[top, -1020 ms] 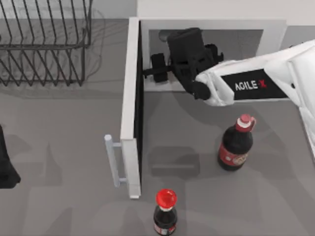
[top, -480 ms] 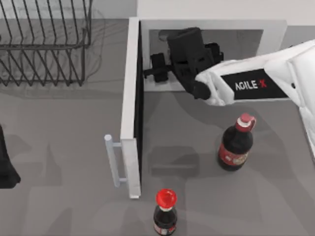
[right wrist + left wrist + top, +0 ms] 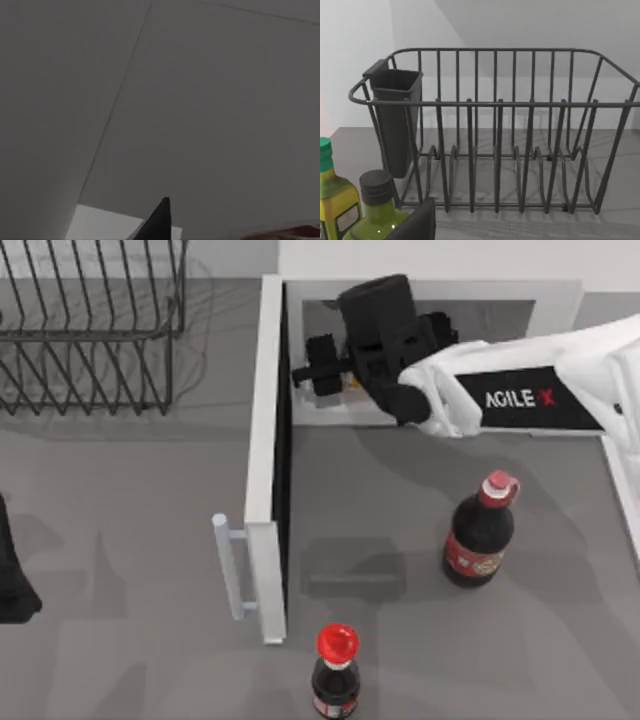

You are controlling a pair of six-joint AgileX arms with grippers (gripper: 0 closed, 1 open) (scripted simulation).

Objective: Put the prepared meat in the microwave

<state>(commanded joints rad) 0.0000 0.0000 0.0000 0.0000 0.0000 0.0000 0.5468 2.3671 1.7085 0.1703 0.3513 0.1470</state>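
Meat is hinted at by a small yellowish patch (image 3: 352, 383) under the right pincer (image 3: 305, 375), inside the microwave (image 3: 430, 310) at the top view's upper middle (a reddish sliver at the right wrist view's edge may be the same item). Whether that pincer is gripping or spread cannot be told. The white, flat-panelled door (image 3: 265, 440) is swung wide towards the front, its pale bar handle (image 3: 228, 565) outermost, so that the cavity can be reached. The left arm (image 3: 12, 575) is parked at the tabletop's left edge, facing the black wire rack (image 3: 495, 130).
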